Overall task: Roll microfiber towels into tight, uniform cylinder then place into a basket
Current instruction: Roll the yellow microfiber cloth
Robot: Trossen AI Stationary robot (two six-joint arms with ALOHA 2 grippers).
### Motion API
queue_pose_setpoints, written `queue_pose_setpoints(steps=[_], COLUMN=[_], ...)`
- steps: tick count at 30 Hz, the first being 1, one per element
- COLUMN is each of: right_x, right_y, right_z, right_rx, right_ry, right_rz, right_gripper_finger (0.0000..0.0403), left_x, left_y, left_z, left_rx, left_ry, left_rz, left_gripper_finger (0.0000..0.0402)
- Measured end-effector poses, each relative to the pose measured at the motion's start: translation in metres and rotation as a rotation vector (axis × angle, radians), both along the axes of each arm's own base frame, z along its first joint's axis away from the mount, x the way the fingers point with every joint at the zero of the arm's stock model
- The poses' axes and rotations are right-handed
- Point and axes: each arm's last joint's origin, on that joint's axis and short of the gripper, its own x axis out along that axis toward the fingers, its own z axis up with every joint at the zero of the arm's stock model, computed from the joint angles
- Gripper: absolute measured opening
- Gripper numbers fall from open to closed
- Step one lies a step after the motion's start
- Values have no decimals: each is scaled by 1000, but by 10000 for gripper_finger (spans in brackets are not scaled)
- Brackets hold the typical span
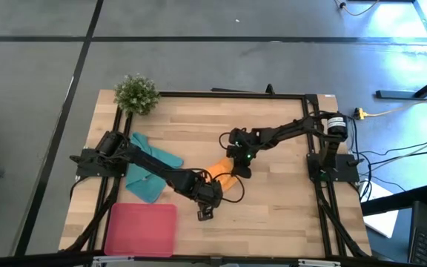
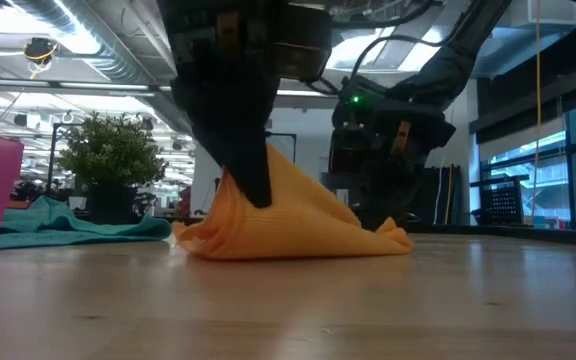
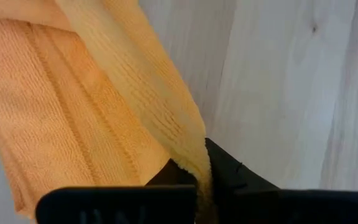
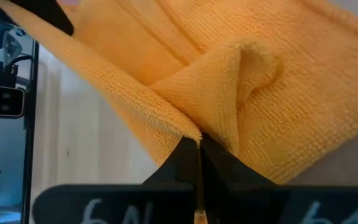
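The orange towel point(image 1: 224, 180) lies bunched at the table's middle, held between both grippers. Its bottom rests on the wood, and one part is drawn up into a peak point(image 2: 278, 170). My left gripper point(image 1: 212, 194) is shut on it at its near-left side, and shows in the left wrist view point(image 3: 201, 171). My right gripper point(image 1: 237, 169) is shut on it at its far-right side, and shows in the right wrist view point(image 4: 197, 140). The teal towel point(image 1: 150, 174) lies crumpled under the left arm. The pink basket point(image 1: 141, 228) stands at the near left. My left gripper pinches an edge of the orange towel point(image 3: 191, 152) between its two fingers, coming from above and pointing down. That edge is raised into a peak and runs taut from the fingers, while the rest of the towel lies on the table. My right gripper pinches a folded corner of the orange towel point(image 4: 185, 124) between its two fingers, several layers thick. The fingers come from the table's far right, low over the wood. The cloth beside the hold bulges in a loose fold point(image 4: 253, 68) and rests on the table.
A small green potted plant point(image 1: 136, 93) stands at the far left corner. The table's black frame point(image 1: 228, 94) runs along its edges. Bare wood point(image 1: 288, 208) lies to the near right of the grippers.
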Motion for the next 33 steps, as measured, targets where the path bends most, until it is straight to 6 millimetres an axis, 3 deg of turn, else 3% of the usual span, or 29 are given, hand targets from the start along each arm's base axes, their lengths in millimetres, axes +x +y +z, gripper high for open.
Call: queue_pose_setpoints(steps=[10, 23, 28, 33], right_x=[-6, -15, -16, -15], right_y=[20, 67, 70, 57], right_z=[33, 36, 37, 38], right_rx=[-157, -131, -63, -9], right_ry=[-33, 72, 67, 91], right_rz=[-4, 90, 128, 64], right_gripper_finger=[6, 11, 12, 13], left_x=[-8, -9, -9, -9], left_y=[-1, -1, -2, -2], left_z=[-12, -13, -13, -14], left_rx=[-4, -10, -2, 6], left_ry=[40, 48, 49, 48], left_rz=[61, 63, 35, 16], left_gripper_finger=[0, 0, 0, 0])
